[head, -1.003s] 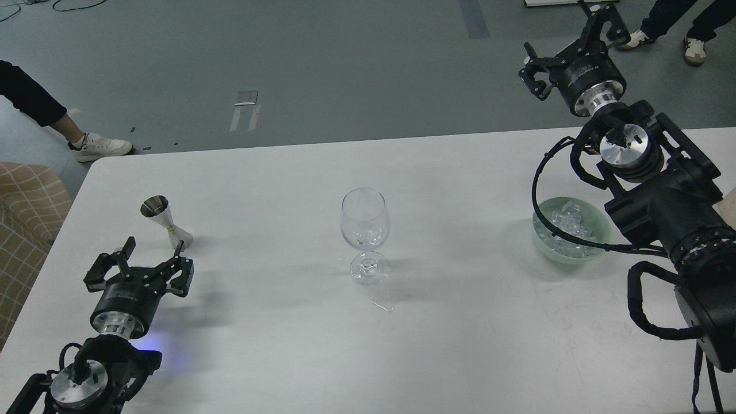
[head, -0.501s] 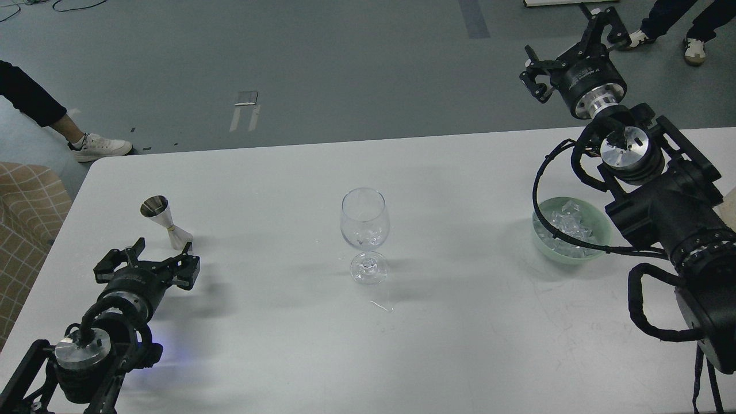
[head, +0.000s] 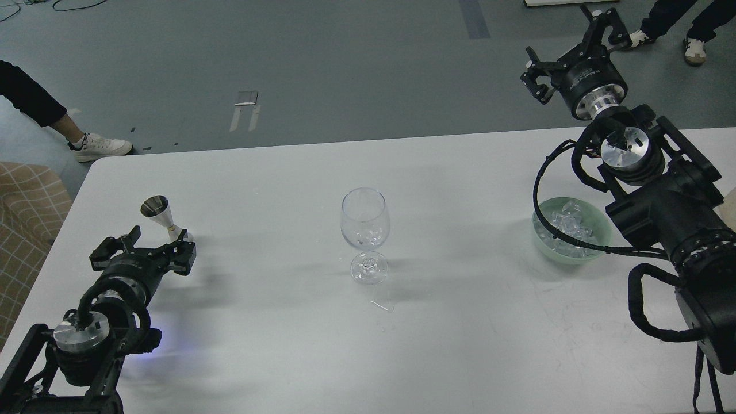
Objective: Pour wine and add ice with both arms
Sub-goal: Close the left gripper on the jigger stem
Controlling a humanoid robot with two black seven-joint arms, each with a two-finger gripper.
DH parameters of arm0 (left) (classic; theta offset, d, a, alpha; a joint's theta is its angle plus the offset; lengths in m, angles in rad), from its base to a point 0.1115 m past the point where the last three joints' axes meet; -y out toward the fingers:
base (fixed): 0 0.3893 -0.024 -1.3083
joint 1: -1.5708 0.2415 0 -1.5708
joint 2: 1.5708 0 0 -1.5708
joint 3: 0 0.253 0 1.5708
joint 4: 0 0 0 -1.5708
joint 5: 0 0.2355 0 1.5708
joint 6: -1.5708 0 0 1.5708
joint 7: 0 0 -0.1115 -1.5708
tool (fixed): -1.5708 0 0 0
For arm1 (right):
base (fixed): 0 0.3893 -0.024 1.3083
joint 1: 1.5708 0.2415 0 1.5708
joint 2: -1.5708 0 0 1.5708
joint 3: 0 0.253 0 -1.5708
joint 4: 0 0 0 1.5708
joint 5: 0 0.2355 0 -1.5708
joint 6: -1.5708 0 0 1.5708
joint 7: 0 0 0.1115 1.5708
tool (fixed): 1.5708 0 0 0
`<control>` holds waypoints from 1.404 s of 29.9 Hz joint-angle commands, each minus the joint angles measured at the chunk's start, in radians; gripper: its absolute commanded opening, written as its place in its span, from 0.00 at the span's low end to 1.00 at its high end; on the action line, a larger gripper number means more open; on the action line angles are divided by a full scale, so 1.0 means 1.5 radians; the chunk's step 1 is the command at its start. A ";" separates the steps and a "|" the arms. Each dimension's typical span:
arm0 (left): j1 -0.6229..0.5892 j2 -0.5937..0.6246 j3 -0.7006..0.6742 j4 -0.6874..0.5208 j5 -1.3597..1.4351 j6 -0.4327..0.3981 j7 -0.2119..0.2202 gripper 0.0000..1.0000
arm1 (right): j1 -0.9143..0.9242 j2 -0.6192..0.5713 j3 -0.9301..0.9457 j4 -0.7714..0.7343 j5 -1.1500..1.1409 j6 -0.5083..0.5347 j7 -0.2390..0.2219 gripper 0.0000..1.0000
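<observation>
A clear stemmed wine glass [head: 365,221] stands upright at the table's middle, its bowl empty. Ice fills a pale green bowl [head: 598,246] at the right, partly hidden by my right arm and its cable. A small metal jigger [head: 161,215] stands at the left. My left gripper [head: 145,242] is open and empty, low over the table, its right finger close beside the jigger's base. My right gripper [head: 570,45] is open and empty, raised past the table's far edge.
The white table [head: 460,345] has a small wet streak [head: 382,306] in front of the glass. People's legs and shoes stand on the floor at the far left [head: 98,146] and far right [head: 693,49]. A checked seat [head: 26,213] is at the table's left edge.
My left gripper has moved forward toward the jigger and lowered, and its arm has turned. My right gripper has barely moved. Glass, bowl and jigger have not moved.
</observation>
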 commanded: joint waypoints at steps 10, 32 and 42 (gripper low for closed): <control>-0.038 -0.008 0.002 0.084 0.001 -0.069 0.008 0.64 | -0.002 -0.002 0.000 0.000 0.000 -0.004 0.000 1.00; -0.073 -0.024 0.008 0.138 0.008 -0.074 0.005 0.70 | -0.001 -0.006 0.001 0.000 0.000 -0.008 0.000 1.00; -0.105 -0.026 0.010 0.188 0.007 -0.103 0.009 0.69 | 0.000 -0.006 0.000 0.000 0.000 -0.008 0.000 1.00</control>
